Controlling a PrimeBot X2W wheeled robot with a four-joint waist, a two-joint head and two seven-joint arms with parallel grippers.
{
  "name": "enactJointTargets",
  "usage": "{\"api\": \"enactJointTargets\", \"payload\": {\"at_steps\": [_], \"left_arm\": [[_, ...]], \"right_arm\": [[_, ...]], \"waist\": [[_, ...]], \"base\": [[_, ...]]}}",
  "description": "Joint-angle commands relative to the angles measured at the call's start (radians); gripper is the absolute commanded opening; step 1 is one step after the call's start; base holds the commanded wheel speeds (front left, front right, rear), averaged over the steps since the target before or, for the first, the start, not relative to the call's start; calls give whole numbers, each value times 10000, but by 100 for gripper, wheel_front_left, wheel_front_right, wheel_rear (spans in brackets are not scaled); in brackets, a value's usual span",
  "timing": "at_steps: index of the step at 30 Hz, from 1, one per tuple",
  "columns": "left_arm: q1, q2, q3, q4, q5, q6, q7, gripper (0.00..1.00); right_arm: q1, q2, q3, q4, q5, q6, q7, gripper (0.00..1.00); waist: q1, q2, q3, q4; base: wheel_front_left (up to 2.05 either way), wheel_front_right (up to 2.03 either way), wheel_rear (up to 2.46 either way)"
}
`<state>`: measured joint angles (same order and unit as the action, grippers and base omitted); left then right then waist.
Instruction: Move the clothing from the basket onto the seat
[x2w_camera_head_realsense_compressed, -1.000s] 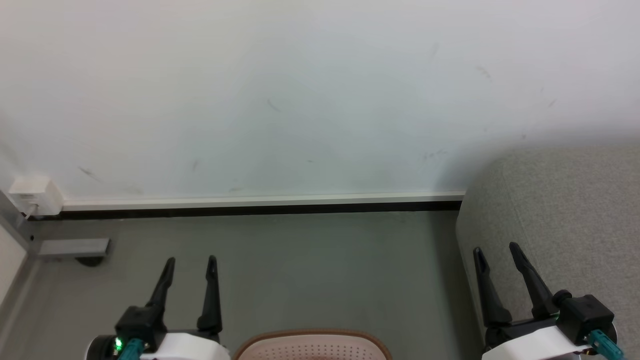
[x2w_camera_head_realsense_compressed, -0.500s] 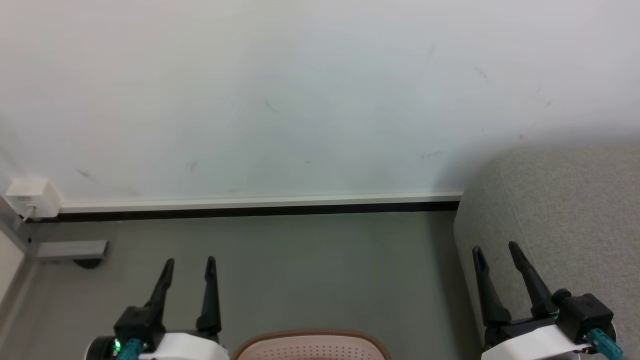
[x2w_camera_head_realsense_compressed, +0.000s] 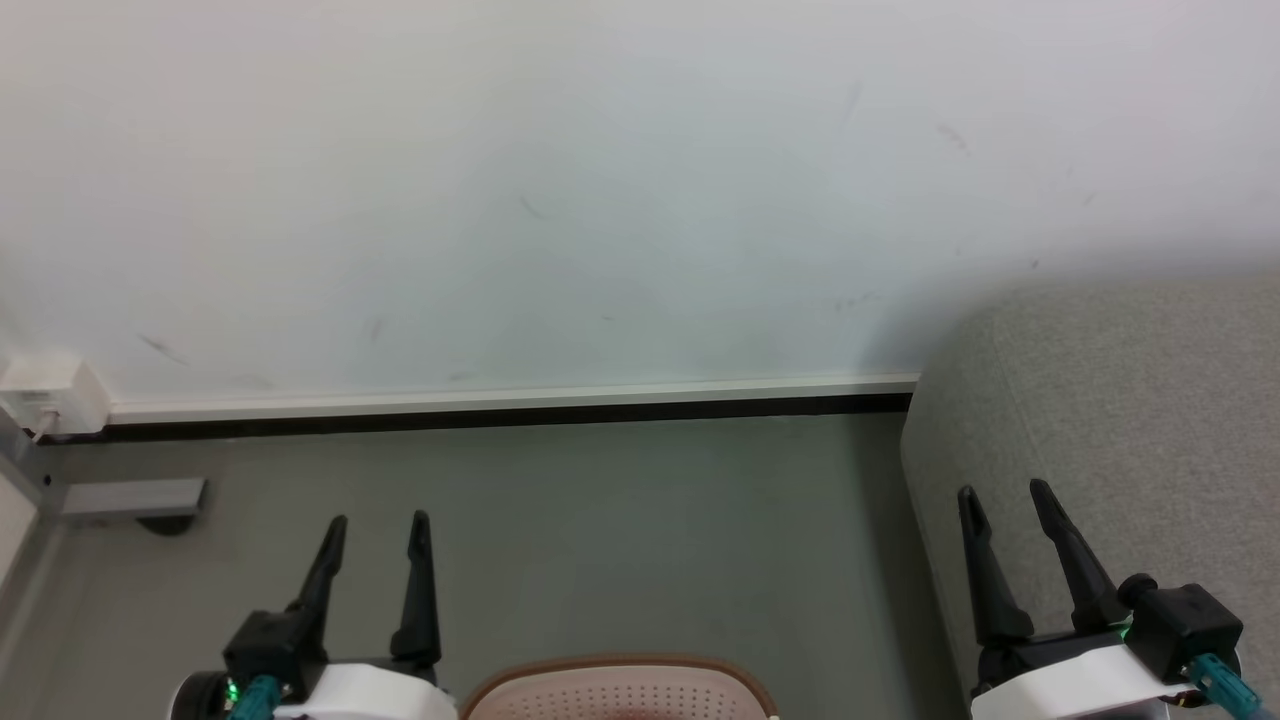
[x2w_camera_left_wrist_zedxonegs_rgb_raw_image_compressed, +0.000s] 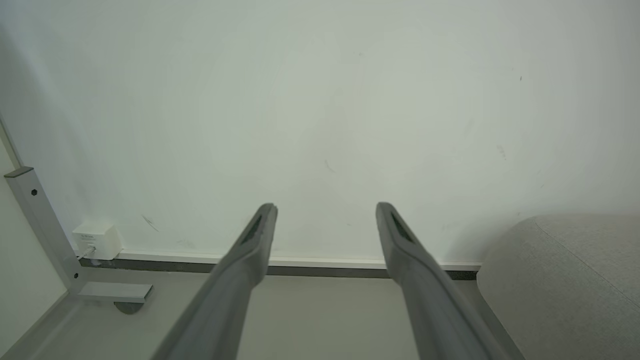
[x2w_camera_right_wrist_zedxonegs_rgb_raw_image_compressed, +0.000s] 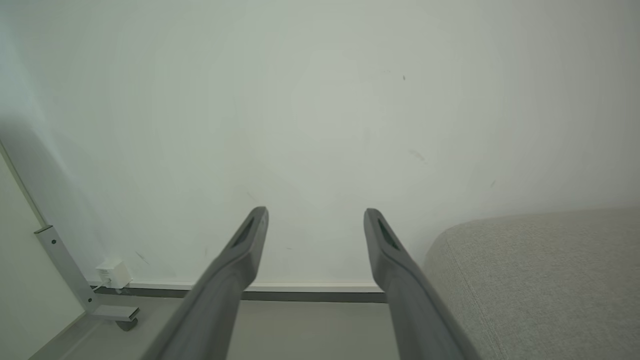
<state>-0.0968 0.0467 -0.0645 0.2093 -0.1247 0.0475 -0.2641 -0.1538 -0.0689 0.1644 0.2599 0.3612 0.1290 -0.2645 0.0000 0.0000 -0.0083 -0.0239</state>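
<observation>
While the head view's bottom edge cuts it off, the basket (x2w_camera_head_realsense_compressed: 620, 690) sits on the grey floor (x2w_camera_head_realsense_compressed: 620, 520) between the left gripper (x2w_camera_head_realsense_compressed: 379, 520) and the right gripper (x2w_camera_head_realsense_compressed: 1003, 490), both with jaws spread and empty. The seat (x2w_camera_head_realsense_compressed: 1120, 400) stands to its right against the white wall (x2w_camera_head_realsense_compressed: 600, 200), its rounded corner behind the right gripper's fingers.

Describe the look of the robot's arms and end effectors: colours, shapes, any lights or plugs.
The left end effector and right end effector match: two long, tapering black fingers on a black block, mounted to a white forearm shell. Each wrist carries a teal plug and a green light. Inner fingertips show slot-like recesses.
</observation>
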Motion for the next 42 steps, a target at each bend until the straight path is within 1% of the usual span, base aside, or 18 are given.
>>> {"api": "enactJointTargets", "payload": {"at_steps": [1,11,19,25,33,42], "left_arm": [[-69,67,48,-9,-69,-13,-7,100],[-76,65,-32,9,-344,-28,-7,100],[-378,64,-158,149,-526,-156,-7,100],[-877,65,-256,212,-603,-227,-7,100],[-1664,65,-683,719,-842,-358,-7,100],[-2728,66,-1140,2120,-1048,-681,-7,100]], "right_arm": [[-98,-41,-29,8,42,33,2,100],[-345,-179,47,170,194,33,2,100],[-754,-157,-61,56,378,31,3,100],[-1230,-197,-41,-112,355,31,5,100],[-2038,-376,-101,-410,434,31,5,100],[-2959,-423,-244,-677,423,31,5,100]], "waist": [[0,0,23,-7],[0,0,330,-197],[0,0,941,-398],[0,0,1814,-491],[0,0,3173,-616],[0,0,4410,-735]], "base": [[0,0,0],[0,0,0],[0,0,0],[0,0,0],[0,0,0],[0,0,0]]}}
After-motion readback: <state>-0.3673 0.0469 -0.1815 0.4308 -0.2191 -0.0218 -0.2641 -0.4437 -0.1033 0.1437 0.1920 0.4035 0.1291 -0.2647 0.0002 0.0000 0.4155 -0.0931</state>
